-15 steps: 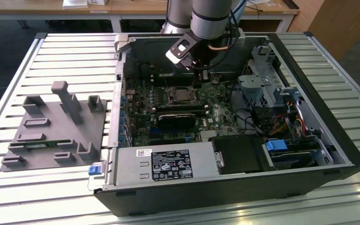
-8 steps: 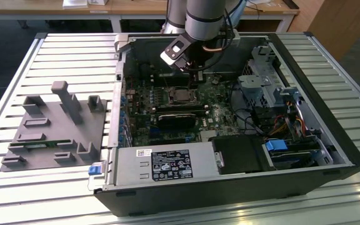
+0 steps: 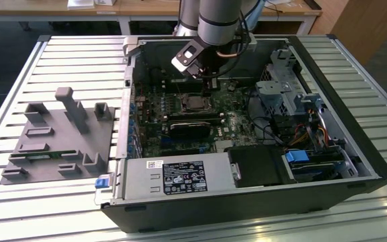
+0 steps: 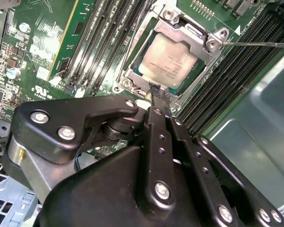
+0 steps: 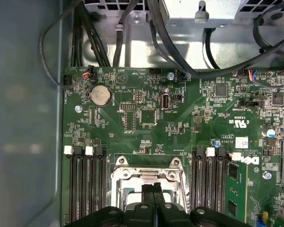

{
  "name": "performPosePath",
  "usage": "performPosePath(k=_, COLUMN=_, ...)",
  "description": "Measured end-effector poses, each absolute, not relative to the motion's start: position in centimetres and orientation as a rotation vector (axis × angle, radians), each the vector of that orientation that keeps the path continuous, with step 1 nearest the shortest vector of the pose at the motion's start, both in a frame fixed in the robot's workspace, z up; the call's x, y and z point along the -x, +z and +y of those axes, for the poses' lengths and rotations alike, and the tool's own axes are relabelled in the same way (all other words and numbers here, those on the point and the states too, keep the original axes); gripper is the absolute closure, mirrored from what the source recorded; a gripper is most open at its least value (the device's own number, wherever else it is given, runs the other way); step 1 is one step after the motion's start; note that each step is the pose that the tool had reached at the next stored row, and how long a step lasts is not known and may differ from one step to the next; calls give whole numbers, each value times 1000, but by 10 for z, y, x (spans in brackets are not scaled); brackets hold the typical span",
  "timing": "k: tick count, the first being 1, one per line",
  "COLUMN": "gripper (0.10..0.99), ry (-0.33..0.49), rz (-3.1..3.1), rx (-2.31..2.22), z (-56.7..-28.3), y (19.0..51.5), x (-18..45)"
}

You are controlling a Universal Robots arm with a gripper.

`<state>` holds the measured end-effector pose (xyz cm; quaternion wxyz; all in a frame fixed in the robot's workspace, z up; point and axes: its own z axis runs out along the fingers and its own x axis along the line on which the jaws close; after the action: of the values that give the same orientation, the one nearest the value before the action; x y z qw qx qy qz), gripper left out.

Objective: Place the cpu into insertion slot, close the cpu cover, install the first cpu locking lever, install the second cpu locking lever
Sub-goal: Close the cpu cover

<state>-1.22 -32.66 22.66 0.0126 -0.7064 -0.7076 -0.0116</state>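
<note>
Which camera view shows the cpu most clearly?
The second wrist view: the cpu shows its silver top plainly. In the first wrist view the gripper covers much of it; in the exterior view it is small.

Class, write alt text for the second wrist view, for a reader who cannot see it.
The black gripper, jaws together, has its tips at the edge of the silver cpu cover, which frames the seated cpu. Long black memory slots run along both sides on the green circuit board.

Grey fixture block (image 3: 59, 136) on slatted table (image 3: 18, 75), coin battery (image 5: 100, 95) on motherboard (image 5: 146, 127)
</note>
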Motion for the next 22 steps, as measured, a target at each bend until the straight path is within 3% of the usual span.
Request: performPosePath(k=22, gripper=980, ry=-36, rz=-2205, rx=2202, z=-326, y=212, x=49)
